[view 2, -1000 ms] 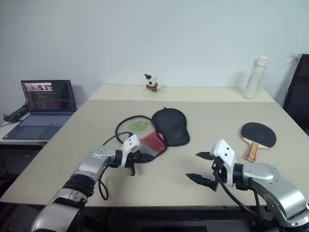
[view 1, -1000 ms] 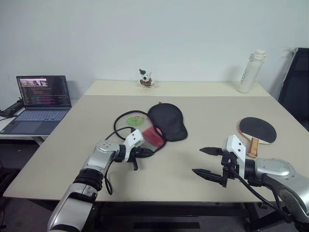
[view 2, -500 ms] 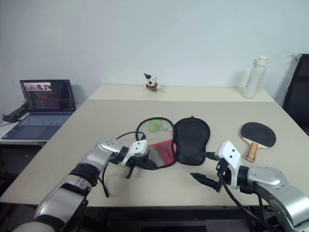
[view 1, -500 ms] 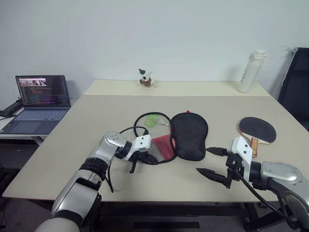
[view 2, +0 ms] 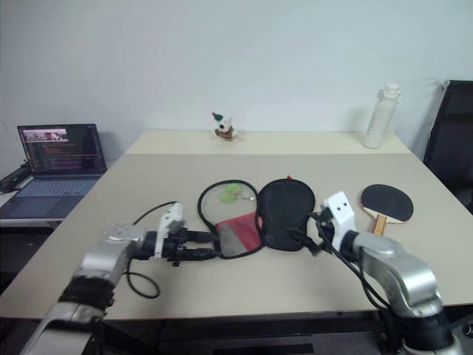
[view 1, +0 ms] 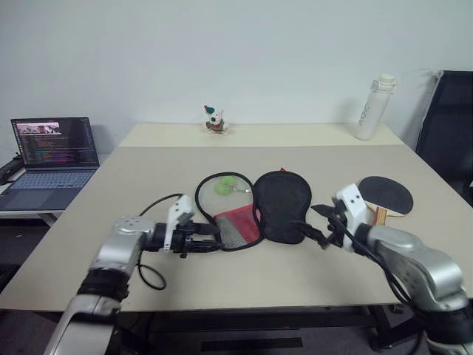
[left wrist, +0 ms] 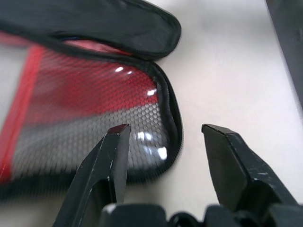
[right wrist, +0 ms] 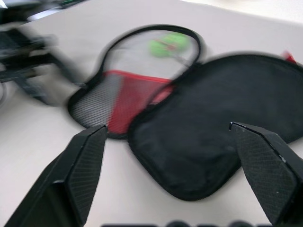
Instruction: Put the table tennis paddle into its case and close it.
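Observation:
The case lies unzipped mid-table, its black half (view 1: 281,205) flat beside the red mesh half (view 1: 235,224), with the green fuzzy tag (view 1: 223,188) inside the piping loop behind. The table tennis paddle (view 1: 384,194) rests black face up at the right, apart from the case. My left gripper (view 1: 216,238) points right at the mesh half's near edge; in the left wrist view its fingers (left wrist: 111,156) stand open with the mesh rim (left wrist: 165,109) just beyond the tips. My right gripper (view 1: 310,224) is open at the black half's right edge, which spreads between its fingers (right wrist: 87,161).
A laptop (view 1: 48,151) sits on a side table at the left. At the table's far edge stand a small figurine (view 1: 214,120) and a white bottle (view 1: 367,107). A black chair (view 1: 451,126) is beyond the right edge. A black cable (view 1: 151,211) loops by my left arm.
My left gripper, shut on the case's edge while dragging it right, has let go and drawn back left. My right gripper has moved forward to the black half. The camera has shifted.

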Available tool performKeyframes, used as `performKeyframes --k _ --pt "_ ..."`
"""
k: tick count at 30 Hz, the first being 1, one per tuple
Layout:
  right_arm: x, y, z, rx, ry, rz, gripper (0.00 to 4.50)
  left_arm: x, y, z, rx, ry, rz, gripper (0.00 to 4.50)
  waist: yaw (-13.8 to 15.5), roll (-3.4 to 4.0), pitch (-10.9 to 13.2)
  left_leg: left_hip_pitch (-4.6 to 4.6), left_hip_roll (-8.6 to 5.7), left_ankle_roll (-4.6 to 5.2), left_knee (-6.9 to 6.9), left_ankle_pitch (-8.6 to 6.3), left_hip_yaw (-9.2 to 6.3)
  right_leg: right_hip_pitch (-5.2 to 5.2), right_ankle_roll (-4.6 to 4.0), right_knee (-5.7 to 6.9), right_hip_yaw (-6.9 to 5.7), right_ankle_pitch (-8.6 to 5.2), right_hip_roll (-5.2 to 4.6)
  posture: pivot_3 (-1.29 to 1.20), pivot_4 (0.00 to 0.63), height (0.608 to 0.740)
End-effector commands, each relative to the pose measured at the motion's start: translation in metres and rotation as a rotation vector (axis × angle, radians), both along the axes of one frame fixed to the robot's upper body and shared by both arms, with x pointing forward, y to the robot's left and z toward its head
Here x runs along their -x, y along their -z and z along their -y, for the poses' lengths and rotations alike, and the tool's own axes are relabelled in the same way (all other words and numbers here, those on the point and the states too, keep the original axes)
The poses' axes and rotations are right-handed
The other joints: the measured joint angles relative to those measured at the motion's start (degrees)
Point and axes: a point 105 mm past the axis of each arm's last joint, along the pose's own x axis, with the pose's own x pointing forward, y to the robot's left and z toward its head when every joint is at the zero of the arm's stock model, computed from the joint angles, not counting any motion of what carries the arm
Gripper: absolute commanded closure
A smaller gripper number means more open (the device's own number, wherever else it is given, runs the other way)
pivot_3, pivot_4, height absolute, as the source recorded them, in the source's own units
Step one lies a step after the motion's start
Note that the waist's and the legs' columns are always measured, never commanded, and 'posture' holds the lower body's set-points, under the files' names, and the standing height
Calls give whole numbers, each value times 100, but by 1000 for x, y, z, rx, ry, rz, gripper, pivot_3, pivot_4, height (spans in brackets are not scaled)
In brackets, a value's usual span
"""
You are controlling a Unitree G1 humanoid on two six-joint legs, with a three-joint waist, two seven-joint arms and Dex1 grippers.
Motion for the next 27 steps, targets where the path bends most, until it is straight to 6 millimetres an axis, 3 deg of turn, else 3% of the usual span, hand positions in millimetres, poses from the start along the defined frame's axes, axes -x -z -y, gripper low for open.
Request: performKeyframes --k 1,7,12,20,23,27 --pt "-22 4 3 6 101 -39 0 2 -39 -4 120 -88 74 1790 42 -1 0 0 1 0 1 0 -1 0 -2 -1 -1 1 0 0 150 740" --pt "-58 29 0 29 222 -115 0 18 -41 -7 98 -131 84 1790 58 -1 0 -4 -12 0 -1 0 9 1 -15 -11 8 9 -8 0 150 740" --pt "-78 41 12 68 333 -114 0 20 -43 -8 64 -143 116 1790 54 -1 0 -4 -11 0 -2 0 12 -3 -20 -9 7 12 -7 0 150 740" --pt "-74 40 6 46 298 -109 0 23 -45 -4 60 -140 128 1790 42 0 0 -3 -6 1 -2 0 13 -5 -18 -6 9 11 -1 0 150 740" --pt "-71 44 -7 1 254 -149 0 22 -45 -3 59 -137 132 1790 41 0 0 -3 -5 1 -2 0 14 -7 -19 -6 9 11 -1 0 150 740" --pt "-68 42 -29 -89 200 -194 916 21 -47 -1 58 -131 138 1753 18 0 0 0 0 0 -2 0 15 -7 -18 -3 10 11 3 0 150 740"
